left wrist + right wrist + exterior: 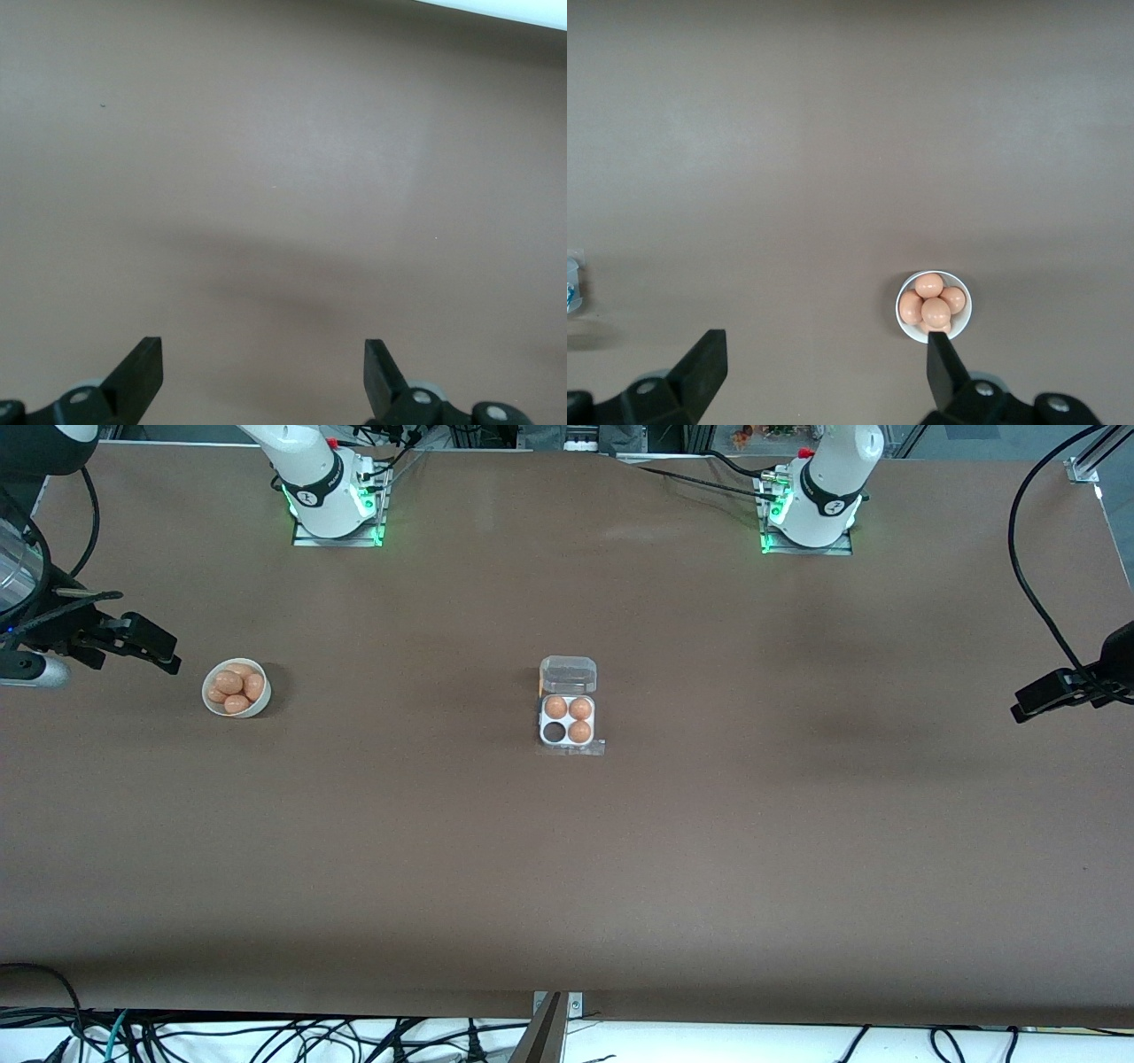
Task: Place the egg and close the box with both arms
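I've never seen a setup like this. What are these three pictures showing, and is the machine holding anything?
Two white robot arms stand at a brown table. The big picture looks down from a camera facing them. The other two come from cameras on each arm's wrist.

In the middle sits an egg box, its clear lid open; three cups hold eggs, one is empty. Toward the right arm's end is a white bowl of eggs.

The right gripper hangs open near the bowl, holding nothing. The left gripper waits open over bare table at the left arm's end, also holding nothing.

The right tool (819,367) hangs open above a bowl (963,323) of eggs (930,305).
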